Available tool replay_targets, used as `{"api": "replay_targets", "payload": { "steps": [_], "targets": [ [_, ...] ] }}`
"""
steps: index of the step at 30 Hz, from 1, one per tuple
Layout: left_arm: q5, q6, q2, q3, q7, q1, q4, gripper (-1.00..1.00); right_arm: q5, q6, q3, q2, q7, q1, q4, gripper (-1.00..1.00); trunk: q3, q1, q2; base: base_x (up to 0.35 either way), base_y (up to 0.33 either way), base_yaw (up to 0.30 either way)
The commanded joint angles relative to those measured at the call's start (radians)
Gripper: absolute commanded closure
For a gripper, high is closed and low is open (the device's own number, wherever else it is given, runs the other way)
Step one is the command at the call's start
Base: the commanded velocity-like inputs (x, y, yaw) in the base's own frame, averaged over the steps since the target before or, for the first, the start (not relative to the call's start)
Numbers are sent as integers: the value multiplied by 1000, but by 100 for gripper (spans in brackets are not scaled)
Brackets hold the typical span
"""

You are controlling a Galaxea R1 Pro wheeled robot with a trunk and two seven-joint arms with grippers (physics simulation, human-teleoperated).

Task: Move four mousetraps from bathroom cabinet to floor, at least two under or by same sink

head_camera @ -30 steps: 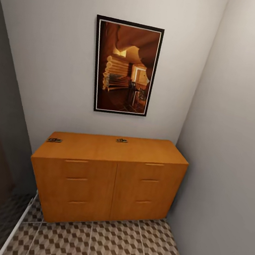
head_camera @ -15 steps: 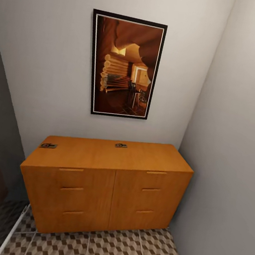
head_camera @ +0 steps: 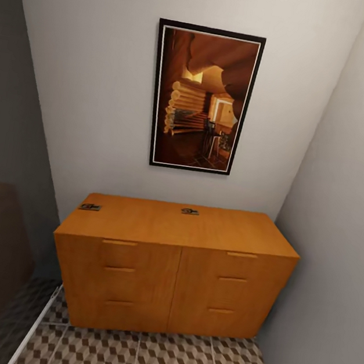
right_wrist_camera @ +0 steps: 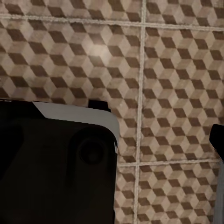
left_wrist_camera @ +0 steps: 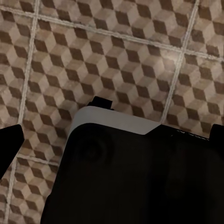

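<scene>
Cabinet (head_camera: 175, 263): fills the alcove between the left wall (head_camera: 15, 120) and right wall (head_camera: 349, 202), back against the rear wall. Top: open from above and in front, bare apart from two traps, one at the left rear corner (head_camera: 90, 207), one mid-rear (head_camera: 189, 211). Picture (head_camera: 202, 99): hangs well above. Floor (head_camera: 177, 363): open tiles before the drawers.
</scene>
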Motion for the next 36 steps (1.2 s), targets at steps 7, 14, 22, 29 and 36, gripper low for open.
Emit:
{"api": "replay_targets", "payload": {
  "steps": [7,14,22,29,36],
  "targets": [
    [7,-4,0,-8,4,-1,1,-100,-1,-5,7,0,-5,-1,3,-100,-1,0,-1,2,0,266],
    [7,-4,0,-8,4,-1,1,-100,-1,-5,7,-1,-5,-1,3,-100,-1,0,-1,0,0,134],
    [7,-4,0,-8,4,-1,1,-100,-1,-5,7,-1,-5,-1,3,-100,-1,0,-1,1,0,18],
    [7,-2,0,-8,2,0,1,-100,-1,-5,7,-1,-5,-1,3,-100,-1,0,-1,142,0,3],
    [6,-1,1,-8,1,-1,1,-100,-1,-4,7,-1,-5,-1,3,-100,-1,0,-1,287,0,1]
  ]
}}
